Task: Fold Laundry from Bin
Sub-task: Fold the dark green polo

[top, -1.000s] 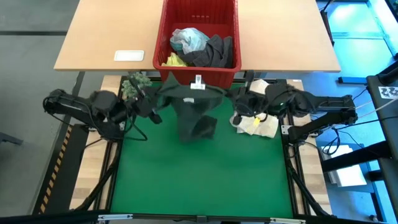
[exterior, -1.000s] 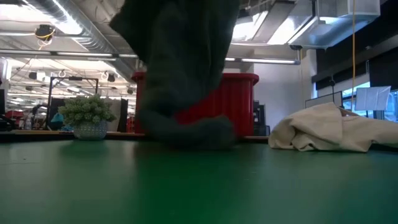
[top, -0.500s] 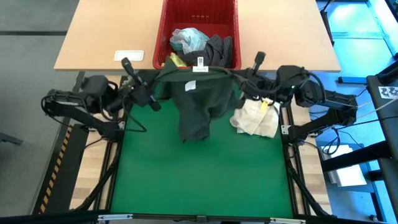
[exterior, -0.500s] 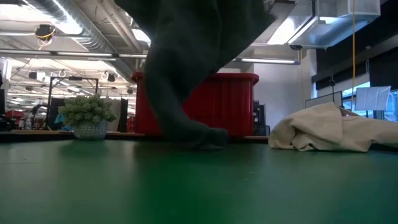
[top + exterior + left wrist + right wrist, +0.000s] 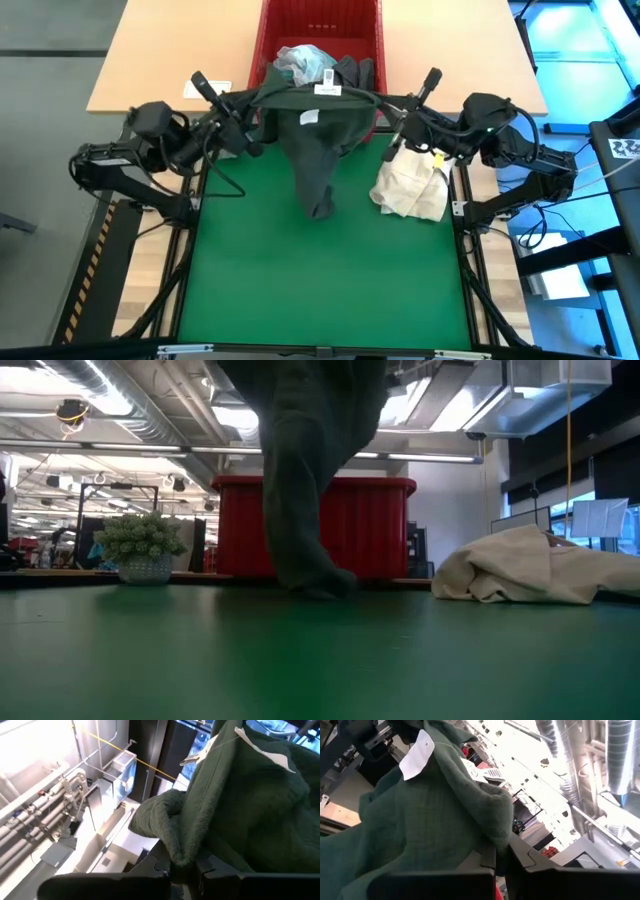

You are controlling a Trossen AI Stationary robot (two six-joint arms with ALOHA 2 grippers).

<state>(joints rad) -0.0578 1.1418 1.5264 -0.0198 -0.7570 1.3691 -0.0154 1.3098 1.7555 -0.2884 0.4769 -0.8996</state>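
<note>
**Dark green garment lifted clear of the crate, held between two claws**

A dark green garment (image 5: 318,140) hung above the green worktop (image 5: 320,280), stretched by its top edge just in front of the red bin (image 5: 265,40), its lower end trailing down to brush the mat in the low view. The left claw (image 5: 245,125) was clenched on one corner of the cloth and the right claw (image 5: 392,135) on the other, each wrist view showing fabric pinched between dark fingers. A white label (image 5: 326,90) showed at the middle of the held edge. More laundry, a light turquoise-blue piece (image 5: 303,62) and a grey one (image 5: 350,80), lay in the bin. A cream-white cloth bundle (image 5: 412,188) sat on the worktop under the right arm, and a small green plant ball (image 5: 145,540) stood near the bin. To do this step well, both claws would likely need to stay level and taut, drawing the garment over open mat, away from the bundle, before lowering it flat.
</note>
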